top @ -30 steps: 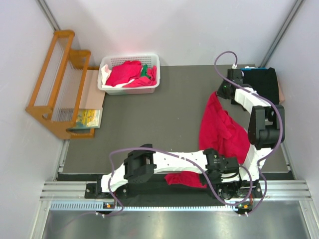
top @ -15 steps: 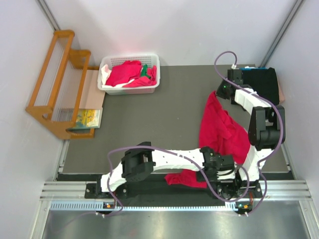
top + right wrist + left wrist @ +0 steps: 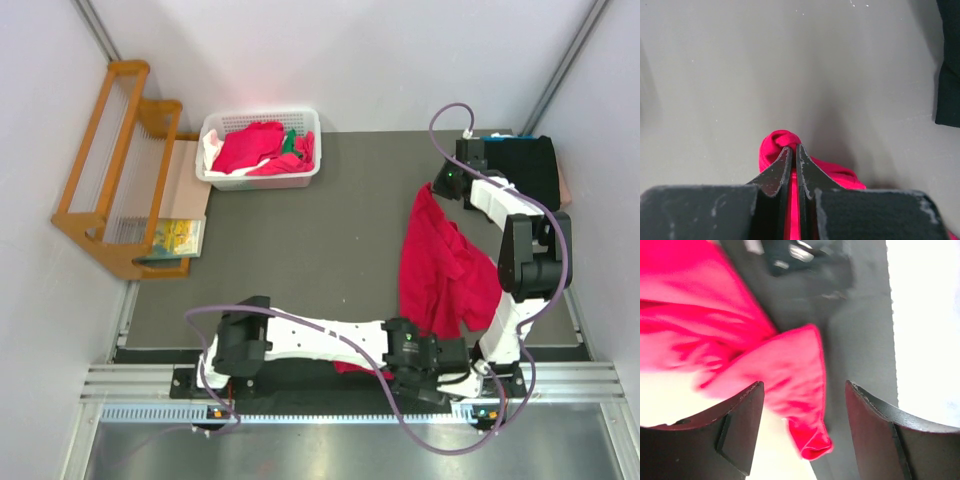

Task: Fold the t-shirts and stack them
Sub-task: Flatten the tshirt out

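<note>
Your left gripper (image 3: 804,390) has risen a little, wide open and empty; a corner of the soft crimson cloth t-shirt (image 3: 440,265) lies between its jaws. Closed tight, your right gripper (image 3: 794,150) pinches the 12 o'clock end.

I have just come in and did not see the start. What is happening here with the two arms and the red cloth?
Both arms are handling one red t-shirt, spread along the right side of the dark table. The right pincer is shut on its far end. The left pincer is open at the near edge, a loose corner of the shirt between its fingers, just let go. More shirts sit in the white basket; a black t-shirt lies at the far right.
</note>
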`<state>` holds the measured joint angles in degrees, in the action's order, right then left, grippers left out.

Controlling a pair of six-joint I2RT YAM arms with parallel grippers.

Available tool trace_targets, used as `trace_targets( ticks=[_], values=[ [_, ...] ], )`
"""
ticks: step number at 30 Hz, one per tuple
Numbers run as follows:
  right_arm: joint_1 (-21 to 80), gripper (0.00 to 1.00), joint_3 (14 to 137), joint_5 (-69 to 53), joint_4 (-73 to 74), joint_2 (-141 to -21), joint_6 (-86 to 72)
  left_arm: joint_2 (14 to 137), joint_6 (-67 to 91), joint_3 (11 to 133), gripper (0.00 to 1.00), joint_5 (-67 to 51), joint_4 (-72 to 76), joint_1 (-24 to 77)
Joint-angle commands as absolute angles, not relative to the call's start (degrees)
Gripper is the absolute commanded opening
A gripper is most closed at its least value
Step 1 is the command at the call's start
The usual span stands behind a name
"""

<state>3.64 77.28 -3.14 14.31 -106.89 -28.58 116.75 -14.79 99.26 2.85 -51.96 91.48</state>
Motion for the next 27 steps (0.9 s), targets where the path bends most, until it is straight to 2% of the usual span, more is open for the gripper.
trace_targets(
  ticks=[1, 2, 4, 5, 6, 12, 27],
  values=[
    [4.0, 0.00, 79.8, -4.0, 14.1, -106.3, -28.3, 111.3, -14.6, 96.8, 0.71, 8.5, -44.8, 90.5],
    [3.9, 0.00, 79.8, -4.1, 14.1, -106.1, -28.3, 110.2, -14.6, 93.0, 0.73, 10.8, -41.7, 90.4],
    [3.9, 0.00, 79.8, -4.3, 14.1, -105.7, -28.3, 109.2, -13.6, 89.3, 0.86, 12.3, -39.4, 89.7],
    [4.0, 0.00, 79.7, -4.6, 14.2, -105.7, -28.3, 108.7, -13.0, 85.2, 0.97, 13.3, -36.8, 89.5],
    [3.9, 0.00, 79.5, -4.6, 14.2, -105.6, -28.2, 108.4, -12.9, 83.1, 0.99, 14.2, -35.5, 89.4],
    [3.9, 0.00, 79.3, -4.7, 14.2, -105.3, -28.2, 106.5, -13.1, 73.8, 0.99, 18.5, -30.9, 89.4],
    [3.9, 0.00, 79.4, -4.9, 14.9, -105.8, -28.4, 105.3, -13.4, 76.5, 0.99, 15.4, -34.9, 89.5]
  ],
)
